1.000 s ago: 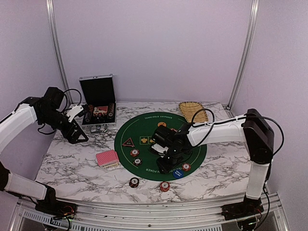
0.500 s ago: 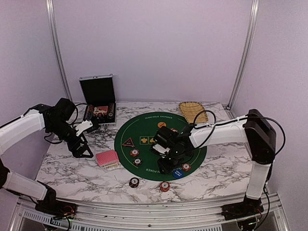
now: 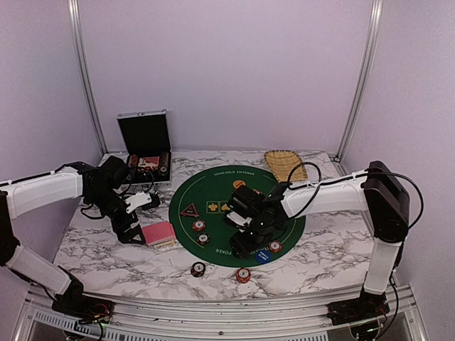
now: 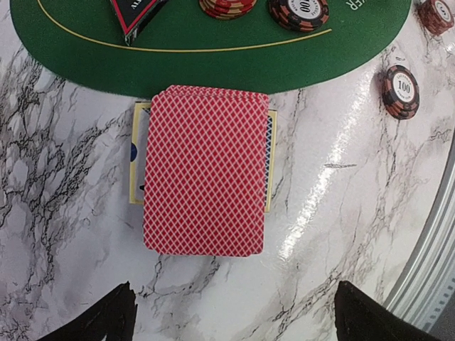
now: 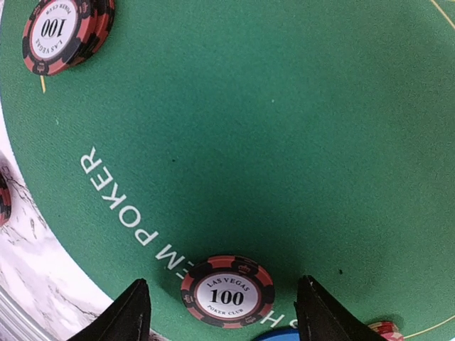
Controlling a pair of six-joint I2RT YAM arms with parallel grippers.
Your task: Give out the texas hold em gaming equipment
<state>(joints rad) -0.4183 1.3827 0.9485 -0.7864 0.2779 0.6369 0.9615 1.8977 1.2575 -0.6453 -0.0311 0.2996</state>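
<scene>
Robot test booth — plain walls [image 3: 227, 71], aluminium posts [image 3: 84, 71].

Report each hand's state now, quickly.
Left hand: open, empty, over the red-backed card deck.
Right hand: open, straddling a poker chip on the green mat, not gripping it.

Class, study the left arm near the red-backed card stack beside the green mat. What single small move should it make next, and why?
Probably ease the left pincer forward and down until it straddles the red-backed deck. Its jaws stand open wider than the deck, which lies squared and untouched just ahead of them, so a grip looks lined up.
</scene>
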